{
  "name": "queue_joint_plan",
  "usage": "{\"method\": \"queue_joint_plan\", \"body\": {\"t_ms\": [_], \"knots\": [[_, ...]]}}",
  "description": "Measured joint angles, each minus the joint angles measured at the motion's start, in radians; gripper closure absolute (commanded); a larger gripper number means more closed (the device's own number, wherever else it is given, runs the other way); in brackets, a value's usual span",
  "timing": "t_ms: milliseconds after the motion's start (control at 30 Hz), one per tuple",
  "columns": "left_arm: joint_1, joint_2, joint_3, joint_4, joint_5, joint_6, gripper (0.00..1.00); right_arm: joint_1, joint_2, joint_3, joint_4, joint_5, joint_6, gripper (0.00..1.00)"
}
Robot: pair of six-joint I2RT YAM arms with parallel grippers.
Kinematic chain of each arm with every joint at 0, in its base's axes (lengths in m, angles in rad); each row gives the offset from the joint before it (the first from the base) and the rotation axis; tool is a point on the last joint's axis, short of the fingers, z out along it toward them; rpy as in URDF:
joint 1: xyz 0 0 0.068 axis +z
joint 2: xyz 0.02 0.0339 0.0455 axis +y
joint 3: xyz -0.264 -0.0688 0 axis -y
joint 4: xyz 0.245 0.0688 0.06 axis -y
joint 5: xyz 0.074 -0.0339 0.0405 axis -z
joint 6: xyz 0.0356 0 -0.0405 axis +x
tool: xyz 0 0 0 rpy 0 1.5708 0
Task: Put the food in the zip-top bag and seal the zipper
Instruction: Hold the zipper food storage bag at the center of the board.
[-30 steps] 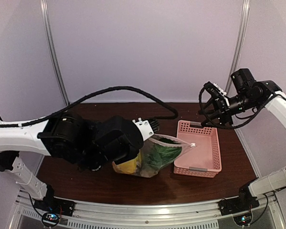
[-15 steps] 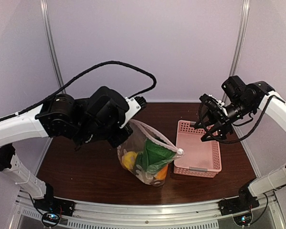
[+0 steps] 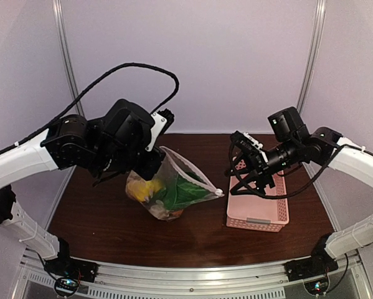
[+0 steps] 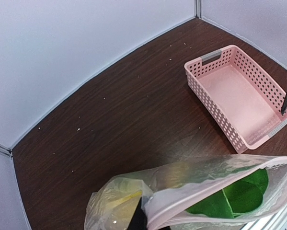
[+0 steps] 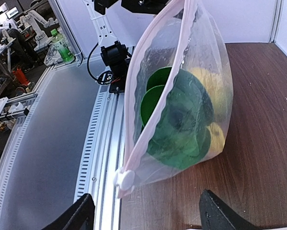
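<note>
zip-top bag (image 3: 172, 187) shifted left, right gripper (image 3: 238, 180) spread wide, moved closer to zipper (image 5: 124, 180)

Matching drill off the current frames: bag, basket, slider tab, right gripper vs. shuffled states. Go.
1. zip-top bag
2. pink basket
3. slider tab
4. right gripper

A. open, aimed at the bag
B. nothing inside, sits on the table
C. holds green and yellow food, gripped by the left gripper
D. at the zipper end nearest the right gripper

Pairs: 1-C, 2-B, 3-D, 4-A
</note>
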Motion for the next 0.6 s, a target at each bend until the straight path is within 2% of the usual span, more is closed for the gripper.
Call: {"method": "queue_joint_plan", "body": {"t_ms": [133, 300, 400, 533, 600], "knots": [[0.014, -0.001, -0.003, 0.013, 0.018, -0.037, 1.00, 0.037, 0.041, 0.000, 0.081, 0.055, 0.037, 0.28], [0.016, -0.020, -0.045, 0.048, 0.047, -0.051, 1.00, 0.037, 0.045, -0.001, 0.158, 0.086, 0.073, 0.47], [0.019, -0.028, -0.066, 0.063, 0.054, -0.053, 1.00, 0.037, 0.053, -0.001, 0.196, 0.095, 0.092, 0.53], [0.023, -0.044, -0.089, 0.085, 0.058, -0.061, 1.00, 0.037, 0.070, -0.001, 0.216, 0.105, 0.105, 0.55], [0.025, -0.058, -0.106, 0.097, 0.057, -0.069, 1.00, 0.037, 0.074, -0.001, 0.219, 0.109, 0.105, 0.52]]}}
